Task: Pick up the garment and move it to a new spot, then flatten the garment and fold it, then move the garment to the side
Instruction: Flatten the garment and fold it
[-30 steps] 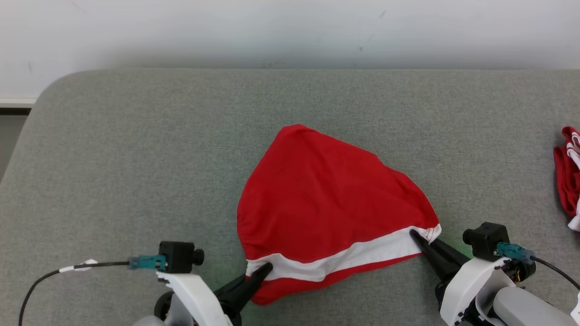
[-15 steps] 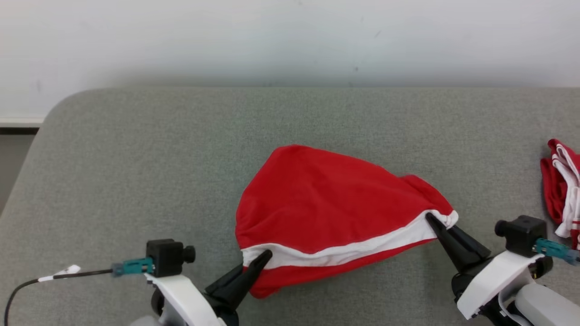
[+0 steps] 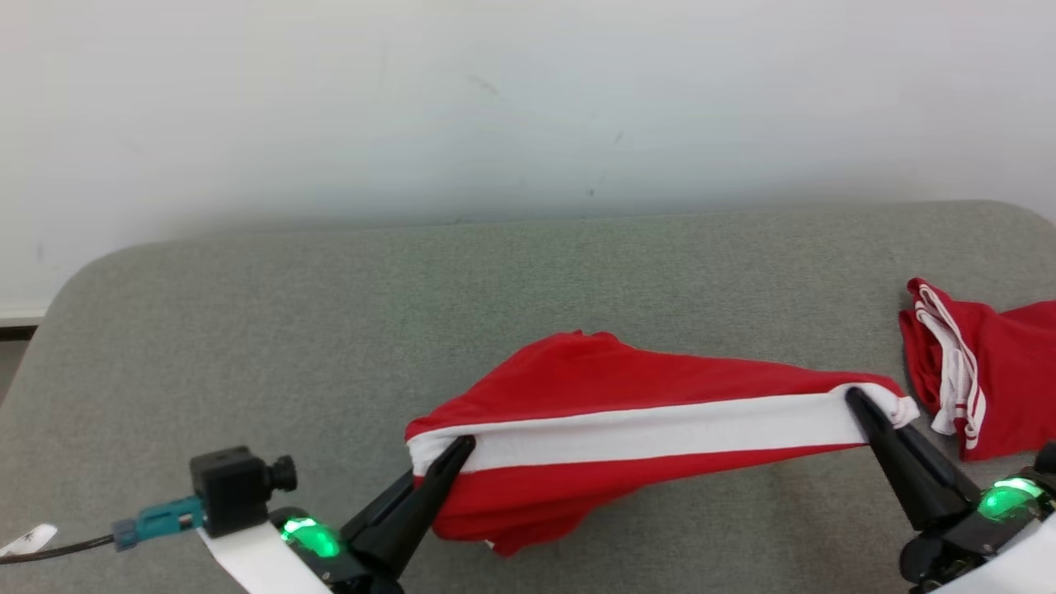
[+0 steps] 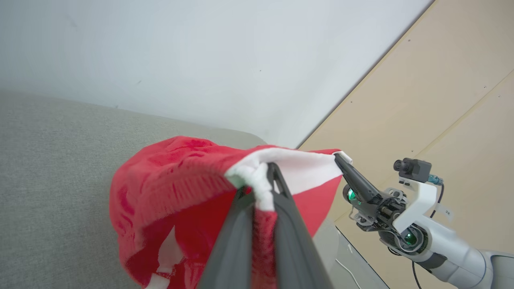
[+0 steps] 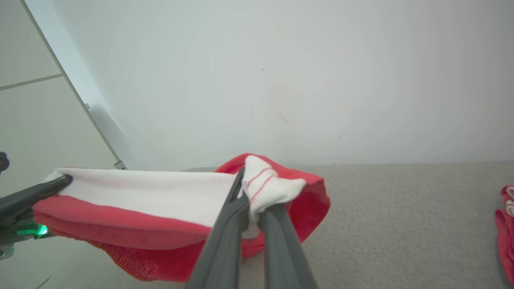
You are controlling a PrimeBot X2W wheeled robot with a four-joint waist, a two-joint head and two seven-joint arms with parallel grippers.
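Garment [image 3: 643, 375] hung stretched over the grey pad [image 3: 247, 330], its white band [image 3: 660, 429] clamped at the ends by left gripper [image 3: 460, 445] and right gripper [image 3: 854, 398]; tip-only bites, so more tension could have slipped one end free.

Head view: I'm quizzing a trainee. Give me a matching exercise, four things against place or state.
1 left hand
2 right hand
3 garment
4 second red cloth

A on the grey surface, far right
B stretched between both hands
C shut on the white band's left end
D shut on the white band's right end

Pairs: 1-C, 2-D, 3-B, 4-A
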